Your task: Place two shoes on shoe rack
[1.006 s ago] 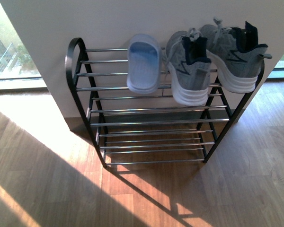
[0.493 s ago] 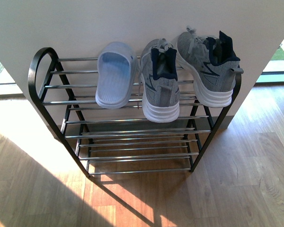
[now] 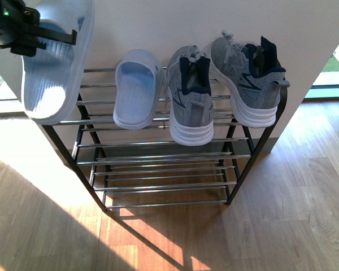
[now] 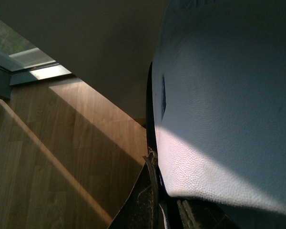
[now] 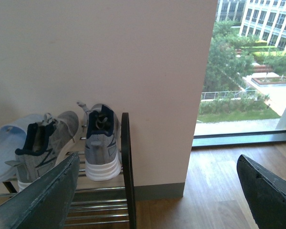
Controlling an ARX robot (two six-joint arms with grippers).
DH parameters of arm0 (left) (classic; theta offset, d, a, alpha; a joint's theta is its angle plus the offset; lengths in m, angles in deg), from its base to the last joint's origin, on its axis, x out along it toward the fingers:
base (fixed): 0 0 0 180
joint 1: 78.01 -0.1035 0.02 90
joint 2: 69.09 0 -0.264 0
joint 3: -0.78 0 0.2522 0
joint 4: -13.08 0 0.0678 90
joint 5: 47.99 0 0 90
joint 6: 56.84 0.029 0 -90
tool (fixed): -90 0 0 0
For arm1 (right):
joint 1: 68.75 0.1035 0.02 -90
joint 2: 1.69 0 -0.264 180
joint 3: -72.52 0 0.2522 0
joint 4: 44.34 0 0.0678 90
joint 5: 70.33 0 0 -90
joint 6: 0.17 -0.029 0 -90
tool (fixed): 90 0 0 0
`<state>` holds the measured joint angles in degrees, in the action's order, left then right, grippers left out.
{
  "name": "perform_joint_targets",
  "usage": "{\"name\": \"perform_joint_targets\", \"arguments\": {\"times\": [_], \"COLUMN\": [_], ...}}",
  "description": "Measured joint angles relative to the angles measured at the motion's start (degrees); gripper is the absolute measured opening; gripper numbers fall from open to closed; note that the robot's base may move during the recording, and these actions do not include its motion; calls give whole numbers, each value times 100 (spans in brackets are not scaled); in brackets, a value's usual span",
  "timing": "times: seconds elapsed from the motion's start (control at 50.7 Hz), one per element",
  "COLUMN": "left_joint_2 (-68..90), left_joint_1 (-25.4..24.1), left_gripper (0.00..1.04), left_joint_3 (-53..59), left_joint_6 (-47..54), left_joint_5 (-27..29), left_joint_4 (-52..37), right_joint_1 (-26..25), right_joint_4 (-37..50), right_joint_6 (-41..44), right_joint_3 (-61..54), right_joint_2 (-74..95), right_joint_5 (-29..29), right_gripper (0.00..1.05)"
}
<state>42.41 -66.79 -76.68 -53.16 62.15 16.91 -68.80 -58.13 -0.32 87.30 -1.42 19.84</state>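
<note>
Left gripper (image 3: 45,35) fingers clamp a pale slide (image 3: 53,68) (strap end).

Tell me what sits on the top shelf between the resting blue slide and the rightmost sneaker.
The other grey sneaker, seen in the front view.

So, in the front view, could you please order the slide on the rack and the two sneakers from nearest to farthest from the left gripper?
From the left gripper, holding the other slide:
1. Slide on the rack, left of the sneakers.
2. Middle sneaker.
3. Sneaker at the rack's right end.
</note>
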Motion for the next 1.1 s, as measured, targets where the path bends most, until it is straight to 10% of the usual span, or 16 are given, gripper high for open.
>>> {"name": "perform_joint_targets", "arguments": {"times": [0.532,1.104], "left_joint_2": [2575,3097], "left_joint_1": [179,221], "left_gripper": [2,2], "left_joint_3": [-2747,-3311], "left_joint_6": [-1207,-824], "left_joint_5": [105,929], "left_joint_4": [988,1353], "right_joint_1": [0,0], "right_joint_4": [0,0], "right_joint_6": [0,0], "right_joint_3": [0,0], "right_joint_2": [0,0], "right_joint_5": [0,-7], "right_gripper": [96,96]}}
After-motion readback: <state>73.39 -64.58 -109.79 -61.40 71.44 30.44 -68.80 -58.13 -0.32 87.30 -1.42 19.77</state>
